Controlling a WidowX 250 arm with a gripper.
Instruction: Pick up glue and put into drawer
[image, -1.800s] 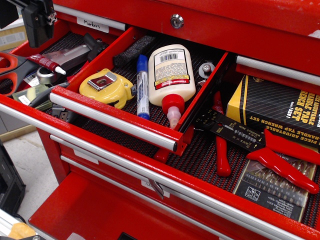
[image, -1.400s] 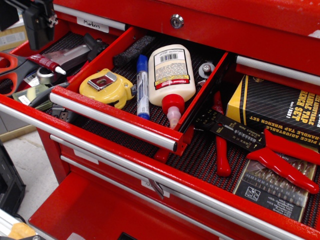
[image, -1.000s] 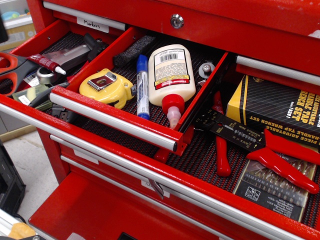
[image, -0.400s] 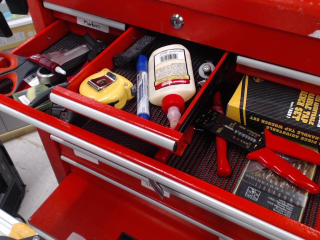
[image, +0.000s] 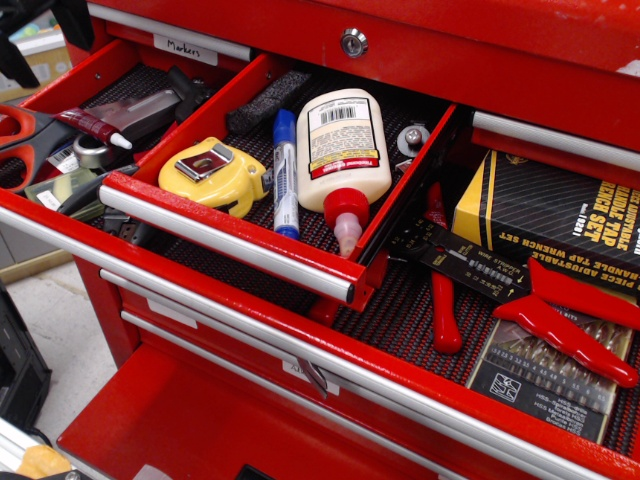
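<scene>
The glue, a slim dark-red tube with a white pointed tip, lies in the left part of the open red drawer, on top of scissors and other tools. My gripper shows only as dark parts at the top left corner, above and behind the glue and not touching it. Most of it is cut off by the frame edge, so I cannot tell how its jaws stand.
A red inner tray holds a yellow tape measure, a blue-capped marker and a big white bottle with red cap. To the right lie red-handled pliers and a wrench set box. Orange scissors lie beside the glue.
The gripper rose from beside the glue and left the view at the top left; now dark parts of it show again in that corner. The glue has not moved.
</scene>
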